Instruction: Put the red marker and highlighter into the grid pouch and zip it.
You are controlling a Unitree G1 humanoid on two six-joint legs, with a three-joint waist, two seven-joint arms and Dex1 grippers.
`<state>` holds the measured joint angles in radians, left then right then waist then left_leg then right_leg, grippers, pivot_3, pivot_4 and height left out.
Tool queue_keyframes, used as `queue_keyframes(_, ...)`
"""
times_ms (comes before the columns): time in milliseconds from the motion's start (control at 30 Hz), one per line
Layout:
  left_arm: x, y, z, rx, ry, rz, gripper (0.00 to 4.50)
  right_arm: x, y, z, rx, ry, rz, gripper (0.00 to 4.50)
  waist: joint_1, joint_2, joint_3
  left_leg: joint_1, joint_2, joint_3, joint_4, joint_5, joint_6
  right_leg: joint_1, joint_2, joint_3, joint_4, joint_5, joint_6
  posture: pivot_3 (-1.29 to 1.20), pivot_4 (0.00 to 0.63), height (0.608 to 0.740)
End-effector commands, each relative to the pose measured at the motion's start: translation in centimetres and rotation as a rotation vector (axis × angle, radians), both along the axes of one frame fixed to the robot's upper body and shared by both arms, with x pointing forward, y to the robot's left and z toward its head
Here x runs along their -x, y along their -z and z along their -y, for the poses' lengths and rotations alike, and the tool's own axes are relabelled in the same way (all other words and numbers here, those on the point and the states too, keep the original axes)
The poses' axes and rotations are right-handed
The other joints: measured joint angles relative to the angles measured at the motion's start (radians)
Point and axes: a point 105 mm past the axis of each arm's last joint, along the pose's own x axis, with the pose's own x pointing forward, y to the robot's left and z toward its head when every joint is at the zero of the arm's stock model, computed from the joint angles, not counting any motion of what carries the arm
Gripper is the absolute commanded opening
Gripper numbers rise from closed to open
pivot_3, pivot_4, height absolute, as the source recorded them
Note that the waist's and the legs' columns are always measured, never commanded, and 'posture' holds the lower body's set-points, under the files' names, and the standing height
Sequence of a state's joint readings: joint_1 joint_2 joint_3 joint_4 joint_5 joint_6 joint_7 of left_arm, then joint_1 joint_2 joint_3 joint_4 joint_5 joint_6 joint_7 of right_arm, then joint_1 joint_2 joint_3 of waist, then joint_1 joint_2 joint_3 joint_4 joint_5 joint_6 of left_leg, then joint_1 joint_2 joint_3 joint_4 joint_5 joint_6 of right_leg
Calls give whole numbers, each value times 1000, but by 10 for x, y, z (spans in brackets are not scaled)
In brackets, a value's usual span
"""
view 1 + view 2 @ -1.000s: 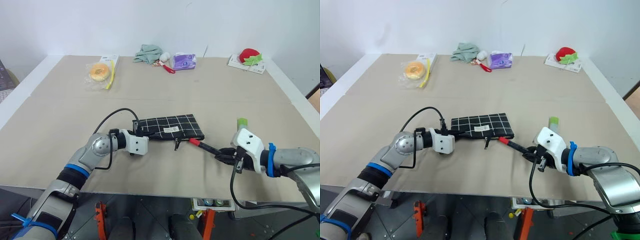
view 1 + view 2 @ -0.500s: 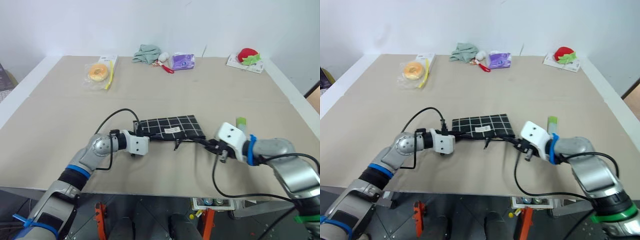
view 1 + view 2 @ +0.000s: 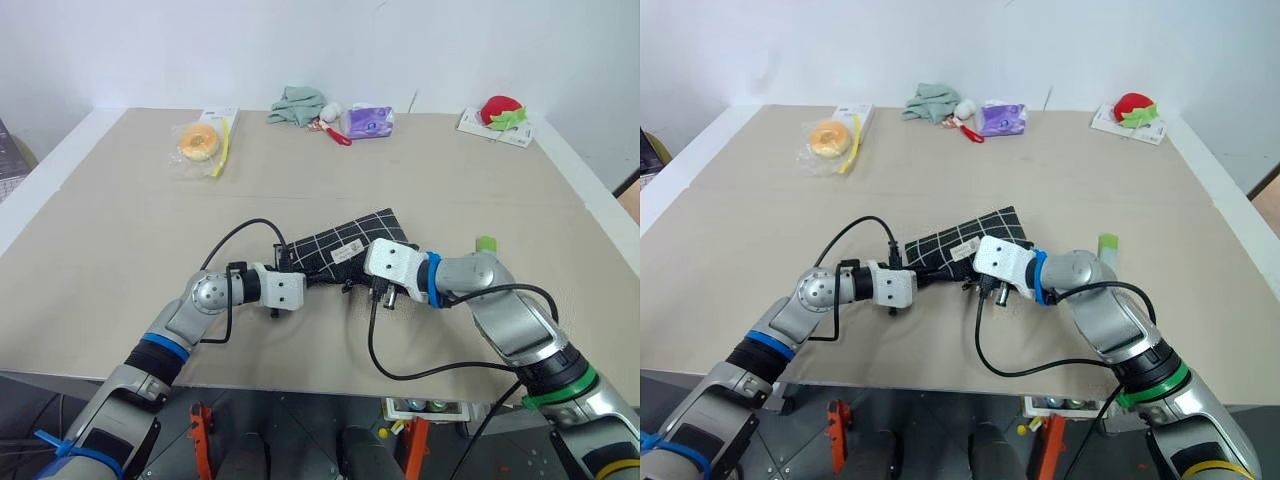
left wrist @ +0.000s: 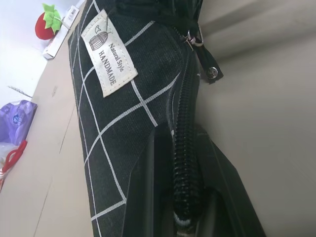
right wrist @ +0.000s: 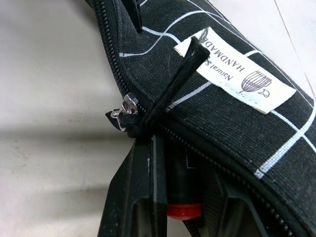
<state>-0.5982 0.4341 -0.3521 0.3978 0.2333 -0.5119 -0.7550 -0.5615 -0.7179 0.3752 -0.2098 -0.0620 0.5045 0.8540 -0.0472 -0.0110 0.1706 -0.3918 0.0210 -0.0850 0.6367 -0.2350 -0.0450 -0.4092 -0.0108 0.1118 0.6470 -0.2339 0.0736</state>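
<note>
1. The grid pouch (image 3: 340, 250) lay slantwise near the middle of the table (image 3: 120, 250), its far corner raised off the surface, with its white label (image 4: 108, 59) facing up
2. The left gripper (image 3: 300, 283) was clamped tight on the pouch's near-left end; in the left wrist view its black fingers (image 4: 148, 197) pinched the fabric on either side of the zipper teeth (image 4: 185, 163)
3. The right gripper (image 3: 368, 283) stood at the pouch's front edge with its jaws narrowed around the red marker (image 5: 182, 195), whose black barrel and red band showed between the fingers in the right wrist view
4. The marker's tip pointed in at the zipper line; whether it had entered the opening could not be told
5. The zipper slider (image 5: 124, 109) and its black pull cord (image 5: 170, 91) lay just ahead of the marker, against the pouch edge
6. The highlighter (image 3: 485, 244) stood on the table to the right of the pouch, behind the right forearm, apart from both grippers
7. A packaged doughnut (image 3: 198, 143), a green cloth (image 3: 297, 105), a purple packet (image 3: 369, 122) and a strawberry toy (image 3: 499, 111) sat along the far edge
</note>
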Motion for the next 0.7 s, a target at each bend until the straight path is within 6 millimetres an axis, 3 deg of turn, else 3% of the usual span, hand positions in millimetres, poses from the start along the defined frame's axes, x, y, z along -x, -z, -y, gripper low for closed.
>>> queue_keyframes(33, 4, -11, 6, 41, 22, 25, 0, 8, -22, 4, -57, -24, 11, 1647, 0, 0, 0, 0, 0, 0, 0, 0, 0, 0, 0, 0, 0, 0, 0, 0, 150, 739)
queue_keyframes(67, 4, -10, 5, 39, 15, 18, 0, 12, -25, 8, -67, -26, -5, 1791, 1, 0, 0, 0, 0, 0, 0, 0, 0, 0, 0, 0, 0, 0, 0, 0, 150, 739)
queue_keyframes(133, 3, -9, 4, 37, 10, 11, 0, 19, -31, 15, -83, -32, -30, 2967, 2, 0, 0, 0, 0, -1, 0, 0, 0, 0, 0, 0, 0, 0, 0, 0, 150, 739)
queue_keyframes(233, 1, -12, 4, 60, -4, -2, 0, 32, -56, 25, -227, -27, -60, 4474, 2, 0, 0, 0, 0, -1, 0, 0, 0, 0, 0, 0, 0, 0, 0, 0, 150, 739)
queue_keyframes(367, -2, -15, 3, 84, -27, -14, 0, 39, -83, 47, -442, 58, -76, 4474, 2, 0, 0, 0, 0, -1, 0, 0, 0, 1, 0, -1, 1, 0, 0, 0, 150, 739)
queue_keyframes(433, -4, -17, 2, 102, -42, -28, 0, 30, -87, 69, -496, 193, -45, 4474, 2, -1, 0, 1, 0, -1, 1, 0, 0, 1, 0, -1, 1, 0, -1, 0, 150, 739)
queue_keyframes(533, -7, -26, 4, 170, -68, -79, 0, 1, -79, 125, -550, 584, 38, 4474, 1, -1, 0, 1, 0, -1, 1, 0, 0, 1, 0, 0, 1, 1, -1, 0, 150, 739)
queue_keyframes(700, -11, -51, 9, 241, -62, -107, 0, -8, -48, 183, -521, 1034, 72, 4474, 0, 0, 0, 0, 0, -1, 1, 1, 0, 0, 0, 0, 2, 2, -2, 0, 150, 739)
